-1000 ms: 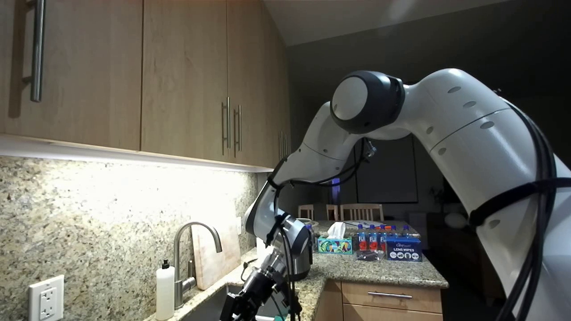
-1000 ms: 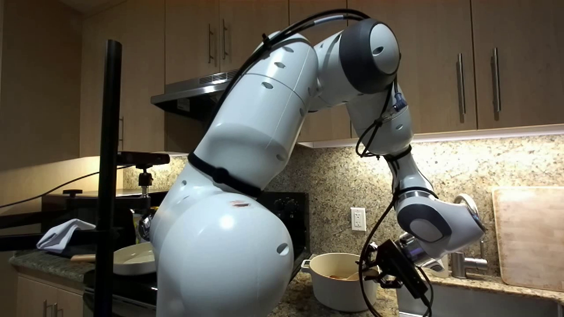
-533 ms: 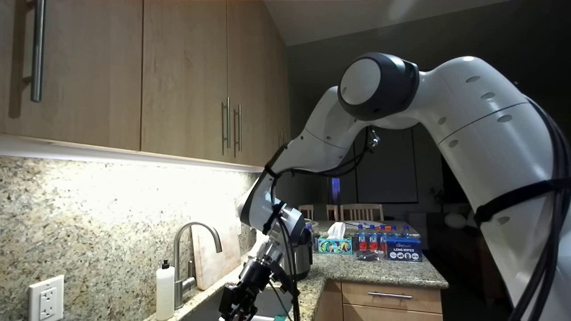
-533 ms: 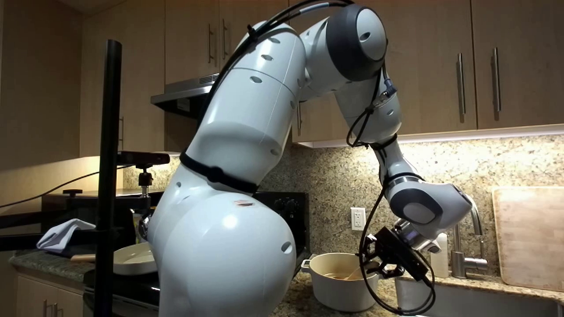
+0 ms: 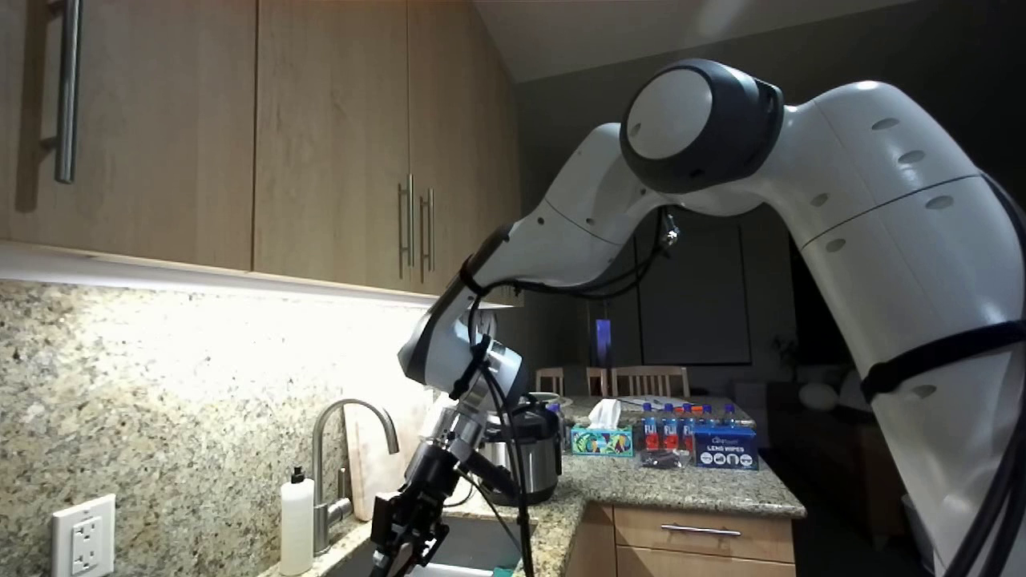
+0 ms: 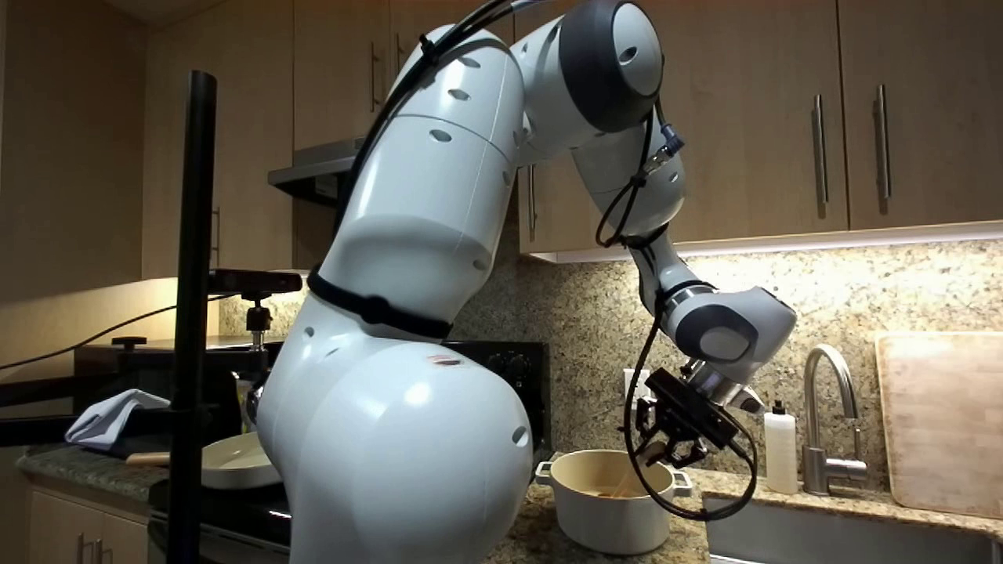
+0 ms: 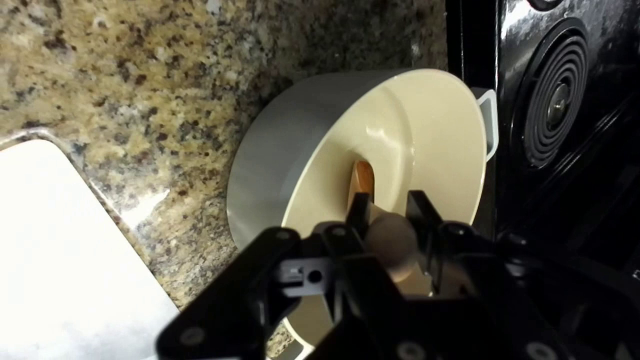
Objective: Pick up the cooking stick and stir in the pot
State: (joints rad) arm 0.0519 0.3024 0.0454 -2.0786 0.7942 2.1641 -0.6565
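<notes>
In the wrist view my gripper [image 7: 388, 207] is shut on the rounded top of the wooden cooking stick [image 7: 392, 242], its fingers on either side. The stick slants down into the pot [image 7: 445, 125]; its reddish-brown lower end [image 7: 364, 175] is inside, near the cream floor. Whether it touches the floor I cannot tell. In an exterior view the white pot [image 6: 611, 521] stands on the counter, and the gripper [image 6: 663, 445] is above its rim on the sink side. The gripper [image 5: 409, 545] also shows low in an exterior view, where the pot is out of view.
Beside the pot lies the black stove [image 7: 555, 107]; opposite it is the sink [image 6: 846, 536] with a faucet [image 6: 831, 415] and soap bottle [image 6: 780, 450]. A cutting board [image 6: 940, 423] leans on the backsplash. The gripper's cable [image 6: 709, 513] loops down beside the pot.
The gripper has risen with the stick, which now stands steeper. The arm's elbow has lifted, and the soap bottle and faucet have come out from behind the wrist.
</notes>
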